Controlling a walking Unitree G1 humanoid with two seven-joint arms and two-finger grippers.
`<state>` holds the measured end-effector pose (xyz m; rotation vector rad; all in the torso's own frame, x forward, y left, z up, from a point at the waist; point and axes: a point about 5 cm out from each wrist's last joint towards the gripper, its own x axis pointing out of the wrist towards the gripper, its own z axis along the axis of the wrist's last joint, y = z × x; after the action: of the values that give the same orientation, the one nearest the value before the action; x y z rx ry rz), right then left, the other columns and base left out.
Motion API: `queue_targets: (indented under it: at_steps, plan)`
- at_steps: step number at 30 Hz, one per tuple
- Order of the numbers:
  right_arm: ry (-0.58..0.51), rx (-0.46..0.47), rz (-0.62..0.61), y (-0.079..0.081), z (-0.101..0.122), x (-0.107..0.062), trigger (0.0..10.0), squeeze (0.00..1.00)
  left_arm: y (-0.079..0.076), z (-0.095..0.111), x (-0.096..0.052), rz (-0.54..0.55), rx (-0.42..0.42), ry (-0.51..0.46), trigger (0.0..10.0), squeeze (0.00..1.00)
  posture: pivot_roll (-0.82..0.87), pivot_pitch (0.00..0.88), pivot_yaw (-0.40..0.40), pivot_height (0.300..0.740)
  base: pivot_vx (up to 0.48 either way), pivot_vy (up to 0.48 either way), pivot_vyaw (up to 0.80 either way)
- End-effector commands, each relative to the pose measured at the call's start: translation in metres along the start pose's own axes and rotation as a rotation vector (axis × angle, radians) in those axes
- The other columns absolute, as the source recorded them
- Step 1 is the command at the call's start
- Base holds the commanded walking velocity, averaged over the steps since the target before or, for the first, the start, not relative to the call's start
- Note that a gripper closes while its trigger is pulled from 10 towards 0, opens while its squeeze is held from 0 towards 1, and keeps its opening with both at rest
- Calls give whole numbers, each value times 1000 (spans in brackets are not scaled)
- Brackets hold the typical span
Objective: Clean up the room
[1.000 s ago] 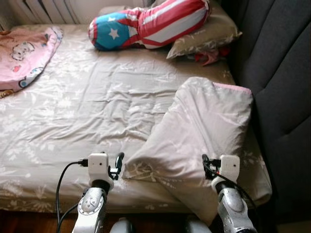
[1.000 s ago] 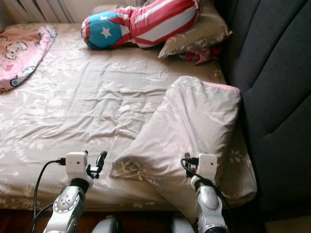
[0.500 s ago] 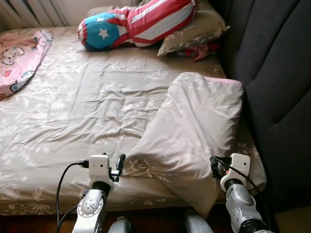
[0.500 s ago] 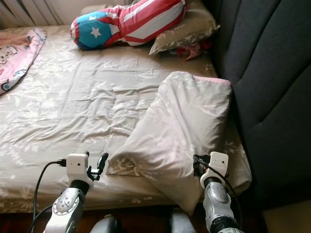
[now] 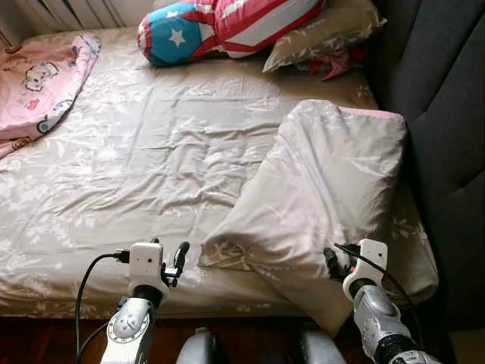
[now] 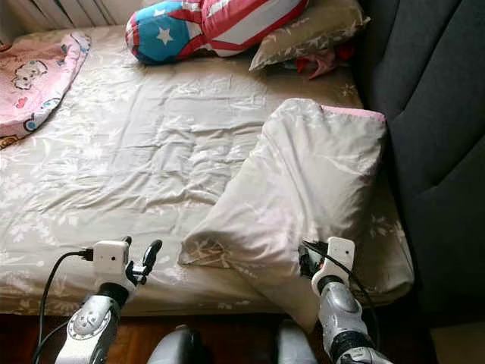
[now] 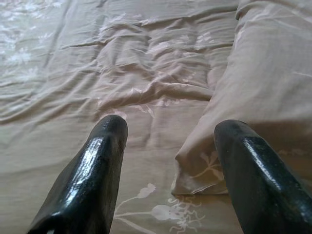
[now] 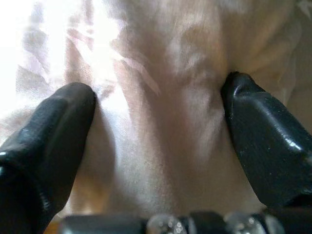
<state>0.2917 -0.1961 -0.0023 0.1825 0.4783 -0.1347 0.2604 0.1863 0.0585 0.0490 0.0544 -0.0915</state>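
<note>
A large beige floral pillow (image 5: 318,197) lies slanted on the right side of the bed (image 5: 136,174), its upper end near the dark headboard. My left gripper (image 5: 178,258) hovers open at the bed's near edge, just left of the pillow's lower corner (image 7: 195,170). My right gripper (image 5: 331,262) is open against the pillow's lower right edge. In the right wrist view its fingers (image 8: 58,122) stand apart with pillow fabric (image 8: 161,136) bulging between them.
A stars-and-stripes cushion (image 5: 227,23) rests on another beige pillow (image 5: 326,34) at the far end, with a red cloth (image 5: 330,64) beside it. A pink printed blanket (image 5: 38,83) lies at the far left. The dark padded headboard (image 5: 447,114) runs along the right.
The camera has swung and tipped, so the whole scene shifted. My right gripper has lowered toward the pillow's lower right edge. The pillow lies as before.
</note>
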Motion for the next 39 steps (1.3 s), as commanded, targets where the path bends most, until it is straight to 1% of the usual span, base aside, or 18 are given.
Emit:
queue_targets:
  at_steps: [1,2,3,4,5,8,13,14,20,25,26,29,30,31,32,36,37,39]
  plan:
    - [150,0,-12,0,-36,-10,10000,0,5,-3,-7,-14,32,31,10000,0,-23,277,141,671,0,0,0]
    - [173,-3,-15,0,-41,-12,10000,0,5,-2,-9,-22,38,33,10000,0,-18,283,147,671,0,0,0]
    - [173,-3,-15,0,-41,-12,10000,0,5,-2,-9,-22,38,33,10000,0,-18,283,147,671,0,0,0]
    - [208,-23,-17,-1,-48,-14,10000,0,6,-1,-11,-34,46,37,10000,0,-14,290,157,671,0,0,0]
    - [219,-35,-17,-1,-50,-15,10000,0,6,0,-12,-37,48,39,10000,0,-14,290,157,671,0,0,0]
    - [220,-58,-27,-2,-50,-15,10000,0,7,1,-13,-43,53,41,10000,0,-14,296,162,671,0,0,0]
    - [135,-65,-75,-10,-39,-14,10000,0,4,1,-12,-61,58,48,10000,0,-28,298,164,671,0,0,0]
    - [101,-50,-84,-11,-35,-13,10000,0,2,1,-11,-66,56,51,10000,0,-37,297,161,671,0,0,0]
    - [52,-40,-112,-14,-30,-14,10000,0,-2,2,-8,-73,51,61,10000,0,-53,285,148,671,0,0,0]
    - [47,-4,-164,-18,-33,-16,10000,0,-5,3,-2,-71,40,54,10000,0,-76,267,127,671,0,0,0]
    - [59,19,-180,-18,-36,-17,10000,0,-6,2,0,-71,37,53,10000,0,-83,262,119,671,0,0,0]
    - [76,37,-207,-20,-39,-19,10000,0,-8,3,2,-69,32,49,10000,0,-89,257,112,671,0,0,0]
    - [83,61,-221,-21,-41,-20,10000,0,-9,3,3,-67,30,47,10000,0,-91,254,108,671,0,0,0]
    - [83,61,-221,-21,-41,-20,10000,0,-9,3,3,-67,30,47,10000,0,-91,254,108,671,0,0,0]
    - [95,90,-224,-21,-43,-21,10000,0,-10,3,4,-66,28,45,10000,0,-94,251,104,671,0,0,0]
    - [120,136,-219,-18,-46,-22,10000,0,-11,3,5,-65,27,43,10000,0,-101,248,98,671,0,0,0]
    - [154,160,-209,-16,-48,-22,10000,0,-11,3,5,-65,27,41,10000,0,-107,246,95,671,0,0,0]
    - [202,171,-199,-14,-52,-22,10000,0,-11,3,6,-66,27,39,10000,0,-110,244,93,671,0,0,0]
